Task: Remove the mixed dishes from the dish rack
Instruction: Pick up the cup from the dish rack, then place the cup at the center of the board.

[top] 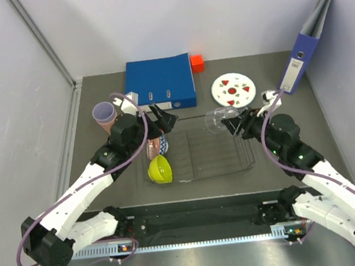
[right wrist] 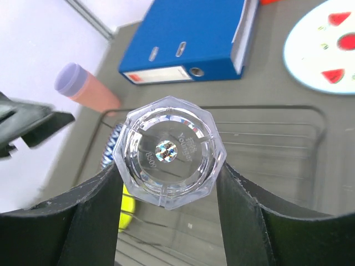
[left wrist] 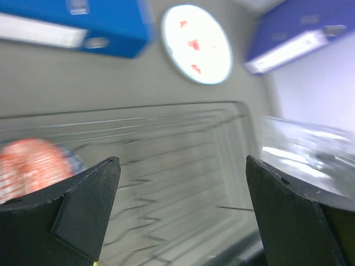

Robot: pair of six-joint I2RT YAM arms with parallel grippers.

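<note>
**Tumbler gripped at the rack's far corner.** The clear tumbler is shown clamped between the right jaws. Its faceted base is turned toward the wrist camera, and a black finger is pressed against each flank. It is held on its side at the far right corner of the dish rack. Whether the wire is touched cannot be told.

The grip itself is revealed best in the right wrist view, where the moulded base and both contacts are plain. The tumbler's place against the rack is given by the top view. There the lime-yellow bowl and the brown-blue patterned bowl are seen at the rack's left end. The white plate is seen on the table beyond the rack. The lilac and salmon-pink cups are stacked together on the table to the left, and the blue binder is set behind the rack.

In the blurred left wrist view the left jaws are spread wide over the rack's wires, with nothing gripped or touched. The tumbler is seen off to their right and the patterned bowl at their left.
</note>
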